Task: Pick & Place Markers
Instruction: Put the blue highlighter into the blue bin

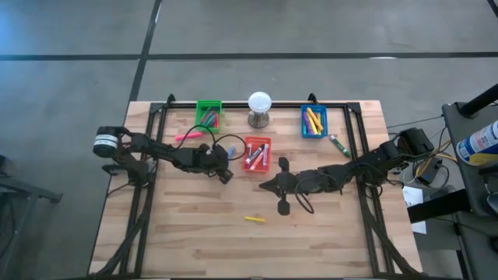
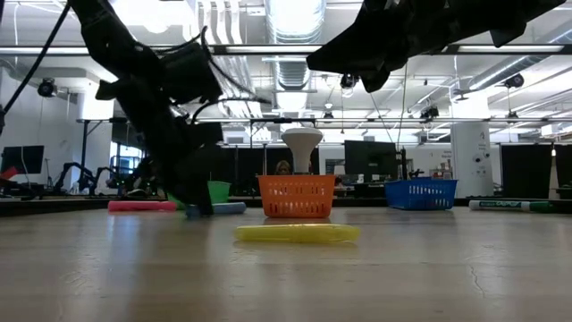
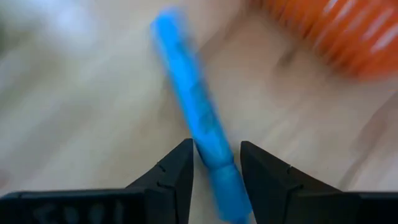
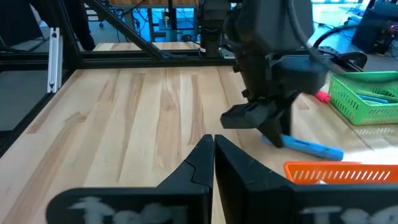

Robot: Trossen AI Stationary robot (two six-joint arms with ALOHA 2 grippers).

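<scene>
Item: blue marker (image 3: 198, 118), lying flat on the desk (image 1: 194, 233) just beside the red bin (image 1: 257, 153), on the side toward the green bin (image 1: 208, 114).

Handling, as I judge it: light, rigid plastic, smooth and round, so it is likely to roll or slip if pinched off-centre. Best hold is across the barrel near mid-length, pads square to its long axis.

Left claw (image 3: 216, 167): spread, lowered to the desk, one finger on each side of the marker near one end. In the left wrist view the barrel runs between the fingers and on away from them, at a slight slant. I see no firm pinch yet; nothing is lifted.

Right claw (image 4: 214, 155): pressed together, empty, hanging over the bare middle of the desk and pointing toward the left arm.

Other stock:
- yellow marker (image 1: 255, 219), alone on the near part of the desk
- pink marker (image 1: 188, 135), beside the green bin
- green-and-white marker (image 1: 339, 145), beside the blue bin (image 1: 313, 122)
- further markers already lying in all three bins
</scene>
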